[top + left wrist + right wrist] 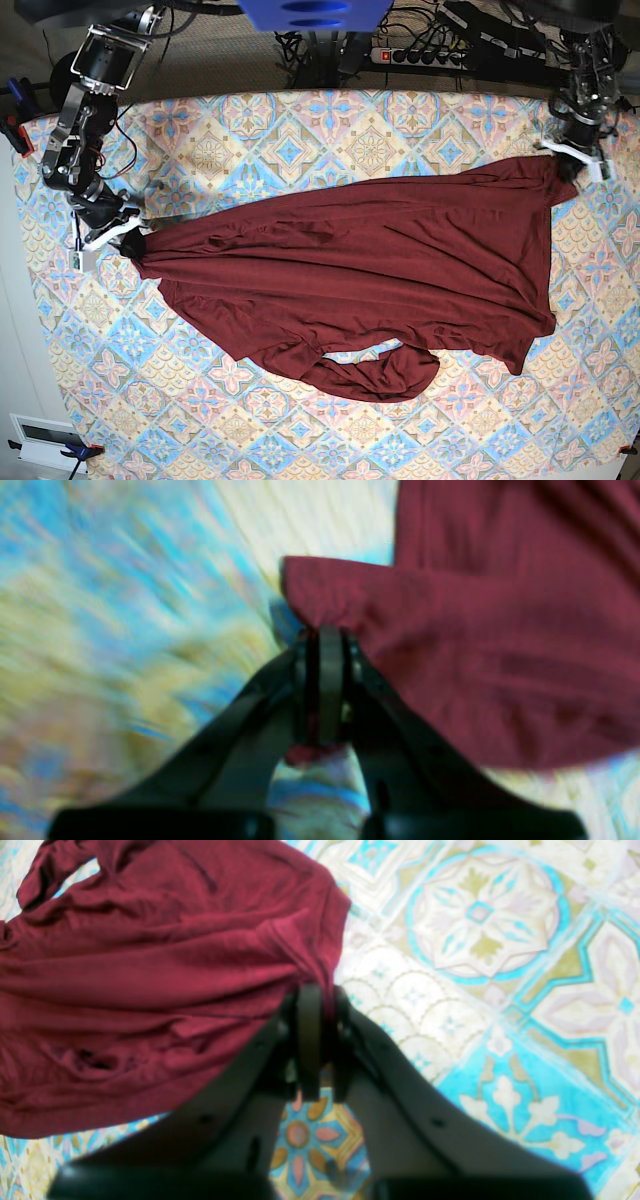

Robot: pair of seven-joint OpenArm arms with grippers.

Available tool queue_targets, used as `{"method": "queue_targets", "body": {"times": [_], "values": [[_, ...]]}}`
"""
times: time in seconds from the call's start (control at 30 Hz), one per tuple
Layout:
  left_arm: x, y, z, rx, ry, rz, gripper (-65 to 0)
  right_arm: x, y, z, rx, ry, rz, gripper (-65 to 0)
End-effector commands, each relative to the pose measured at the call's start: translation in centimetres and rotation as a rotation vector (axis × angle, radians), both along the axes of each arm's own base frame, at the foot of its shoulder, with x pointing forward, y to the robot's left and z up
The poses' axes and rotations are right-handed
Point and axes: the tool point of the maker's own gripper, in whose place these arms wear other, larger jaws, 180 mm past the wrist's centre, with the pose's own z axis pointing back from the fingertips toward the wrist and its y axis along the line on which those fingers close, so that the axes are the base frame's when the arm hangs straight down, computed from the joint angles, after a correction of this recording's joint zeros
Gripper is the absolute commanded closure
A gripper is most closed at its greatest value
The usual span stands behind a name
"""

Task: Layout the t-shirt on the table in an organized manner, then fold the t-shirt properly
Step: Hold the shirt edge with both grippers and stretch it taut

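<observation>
Both wrist views show it plainly: the left gripper (325, 635) pinches one corner of the t-shirt (380, 270), the right gripper (317, 992) pinches another. Between them the maroon cloth lies stretched and wrinkled across the patterned worktop (300, 130).

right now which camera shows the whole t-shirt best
The base view: the t-shirt shows whole there, stretched across the table between both grippers. The right wrist view shows only a bunched corner clamped in the right gripper; the left wrist view, blurred, shows a corner in the left gripper.
</observation>
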Motion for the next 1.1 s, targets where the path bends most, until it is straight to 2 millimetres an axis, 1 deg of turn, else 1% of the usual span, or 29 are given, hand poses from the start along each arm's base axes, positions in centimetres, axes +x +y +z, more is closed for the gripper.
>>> {"method": "queue_targets", "body": {"times": [0.0,0.1,0.13,0.17,0.23,0.27,0.33,0.4,0.43,0.53,0.63,0.7,0.77,0.8,0.87,0.9,0.93,0.97,1.0,1.07], "values": [[0.6,0.5,0.7,0.017,0.0,-0.02,0.0,1.0,-0.7,1.9,-0.015,-0.061,-0.003,0.0],[-0.3,0.2,-0.7,0.007,0.141,-0.066,0.0,1.0,-0.6,1.8,-0.015,-0.059,-0.003,0.0],[-0.1,0.0,-0.9,-0.002,0.172,-0.073,0.0,1.0,-0.6,1.8,-0.014,-0.059,-0.001,0.0],[0.5,-0.4,-0.6,-0.007,0.182,-0.086,0.0,1.0,-0.6,1.8,-0.014,-0.059,-0.001,0.0],[1.1,-1.2,0.0,-0.013,0.193,-0.113,0.0,1.0,-0.6,1.8,-0.014,-0.059,-0.001,0.0],[1.5,-1.9,0.6,-0.013,0.182,-0.147,0.0,1.0,-0.6,1.8,-0.014,-0.059,-0.001,0.0],[2.4,-3.1,2.5,-0.003,0.131,-0.21,0.0,1.0,-0.5,1.8,-0.014,-0.057,0.001,0.0],[2.4,-2.7,5.0,0.024,0.073,-0.216,0.0,1.0,-0.5,1.8,-0.014,-0.057,0.001,0.0],[2.5,-2.8,6.3,0.032,0.039,-0.225,0.0,1.0,-0.5,1.8,-0.014,-0.057,0.001,0.0],[3.3,-5.5,9.2,0.003,-0.051,-0.285,0.0,1.0,-0.5,1.8,-0.014,-0.058,0.0,0.0],[3.4,-6.2,12.0,-0.008,-0.125,-0.297,0.0,1.0,-0.6,1.8,-0.015,-0.059,0.0,0.0],[3.4,-6.5,12.7,-0.031,-0.148,-0.296,0.0,1.0,-0.6,1.8,-0.015,-0.059,0.0,0.0],[3.5,-6.6,12.6,-0.046,-0.147,-0.295,0.0,1.0,-0.6,1.9,-0.015,-0.06,-0.001,0.0],[3.4,-6.9,11.9,-0.056,-0.12,-0.3,0.0,1.0,-0.6,1.9,-0.015,-0.06,-0.001,0.0],[3.1,-6.7,10.4,-0.079,-0.067,-0.293,0.0,1.0,-0.6,1.9,-0.015,-0.06,-0.001,0.0],[3.2,-6.2,9.9,-0.081,-0.052,-0.28,0.0,1.0,-0.6,1.9,-0.015,-0.06,-0.001,0.0],[3.0,-5.6,9.0,-0.09,-0.026,-0.259,0.0,1.0,-0.6,1.9,-0.015,-0.06,-0.001,0.0],[2.8,-4.8,7.9,-0.102,0.006,-0.234,0.0,1.0,-0.6,1.9,-0.015,-0.06,-0.001,0.0],[2.1,-3.9,6.3,-0.12,0.058,-0.201,0.0,1.0,-0.6,1.9,-0.015,-0.06,-0.001,0.0],[1.3,-2.5,4.0,-0.154,0.128,-0.148,0.0,1.0,-0.5,1.8,-0.015,-0.06,0.001,0.0]]}}
